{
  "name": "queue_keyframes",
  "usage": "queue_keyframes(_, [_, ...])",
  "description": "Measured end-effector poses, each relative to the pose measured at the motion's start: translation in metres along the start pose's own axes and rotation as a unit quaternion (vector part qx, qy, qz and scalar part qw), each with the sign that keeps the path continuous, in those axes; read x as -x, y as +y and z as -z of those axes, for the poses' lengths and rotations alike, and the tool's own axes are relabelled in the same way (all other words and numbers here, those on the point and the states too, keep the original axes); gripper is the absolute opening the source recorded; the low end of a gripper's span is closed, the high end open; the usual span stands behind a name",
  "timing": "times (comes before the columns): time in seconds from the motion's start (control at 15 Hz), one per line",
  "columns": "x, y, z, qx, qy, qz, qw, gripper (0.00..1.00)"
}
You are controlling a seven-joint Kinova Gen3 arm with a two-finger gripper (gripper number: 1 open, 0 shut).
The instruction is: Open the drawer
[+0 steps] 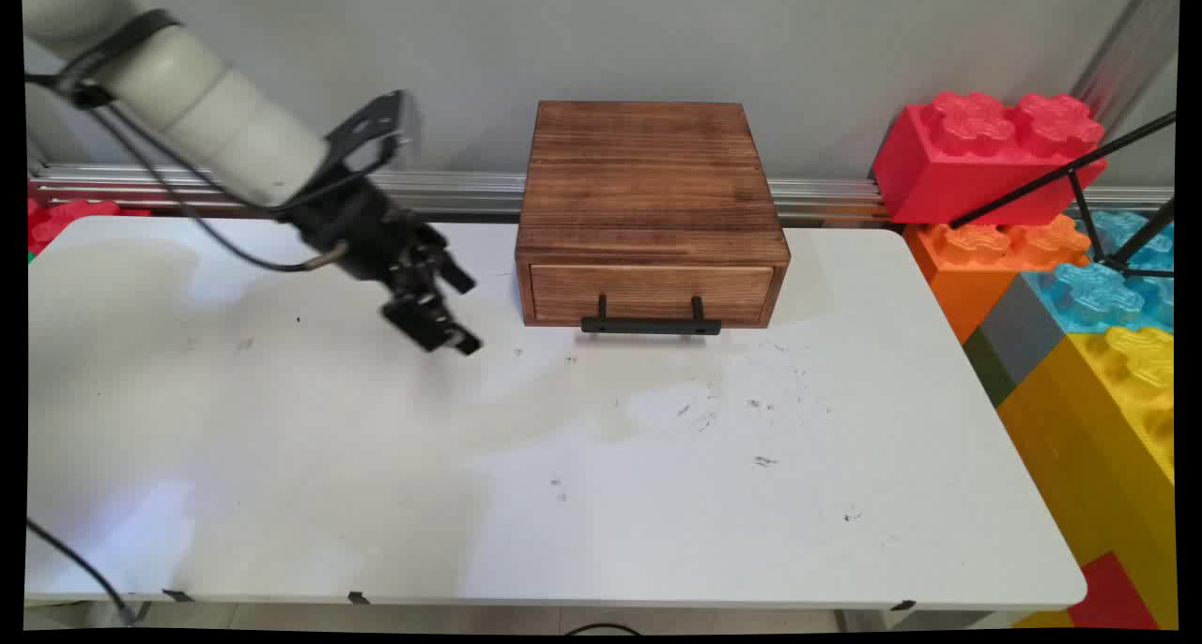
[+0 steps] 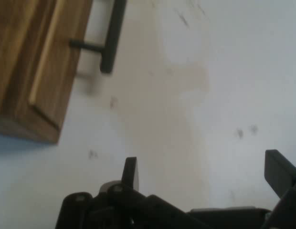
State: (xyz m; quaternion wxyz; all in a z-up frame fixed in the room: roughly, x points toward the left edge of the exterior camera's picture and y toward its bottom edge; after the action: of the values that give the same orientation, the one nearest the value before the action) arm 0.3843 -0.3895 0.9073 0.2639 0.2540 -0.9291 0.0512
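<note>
Scuffed white table (image 1: 657, 494) lies nearest, bare beneath my gripper (image 1: 449, 317), whose fingers (image 2: 130, 172) stand spread apart and hold nothing. Just to my right, the wooden drawer box (image 1: 650, 193) sits at the far edge, its black handle (image 1: 651, 325) facing forward, drawer closed.

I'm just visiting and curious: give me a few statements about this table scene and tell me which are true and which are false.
1. The brown wooden drawer box has its drawer shut. True.
2. The black two-finger gripper holds the black bar handle. False: it is open and empty, hanging above the white table to the box's left.
3. Big coloured toy bricks are stacked at the table's right. True.
4. A cup stands on the box. False: its top is bare.
</note>
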Motion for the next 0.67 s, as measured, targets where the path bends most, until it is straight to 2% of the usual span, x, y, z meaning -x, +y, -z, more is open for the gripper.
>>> queue_keyframes(0.33, [-0.061, 0.004, -0.038, -0.022, 0.002, -0.002, 0.9998, 1.0])
queue_keyframes(0.67, [-0.102, 0.003, -0.069, -0.034, 0.002, -0.016, 0.9993, 1.0])
